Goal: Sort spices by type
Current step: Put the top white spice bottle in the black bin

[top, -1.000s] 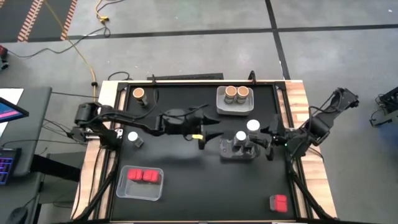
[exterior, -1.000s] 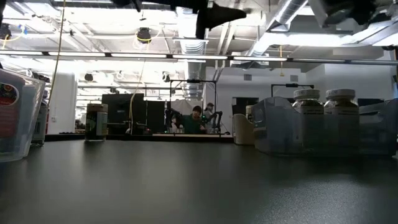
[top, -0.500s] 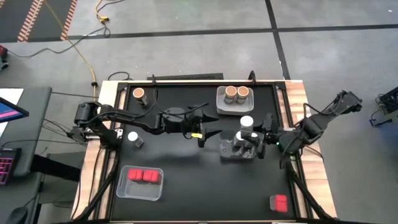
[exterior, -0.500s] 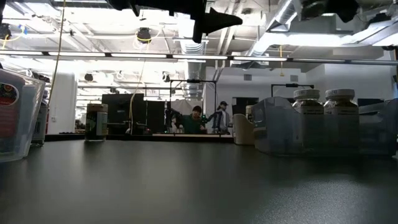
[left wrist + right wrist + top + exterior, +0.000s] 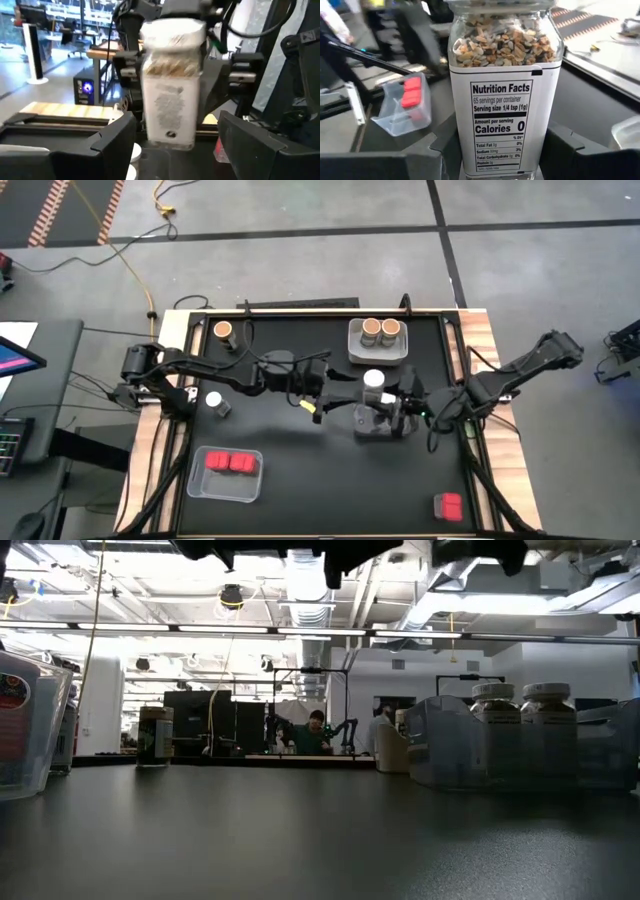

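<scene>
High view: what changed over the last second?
The right gripper carried its white-lidded jar leftward, from beside the dark tray to above it, toward the left gripper, which held still, open. Cork-topped jars and red boxes stayed put.

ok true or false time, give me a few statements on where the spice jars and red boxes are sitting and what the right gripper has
1. The right gripper holds a white-lidded jar. True.
2. Two cork-topped jars stand together in the tray at the table's far edge. True.
3. The clear tray near the left front holds three white-lidded jars. False: it holds two red boxes.
4. A lone red box sits on the table near the right front corner. True.
5. The left gripper holds a cork-topped jar. False: nothing is between its fingers; a single cork-topped jar stands far off by the table's back left corner.
</scene>
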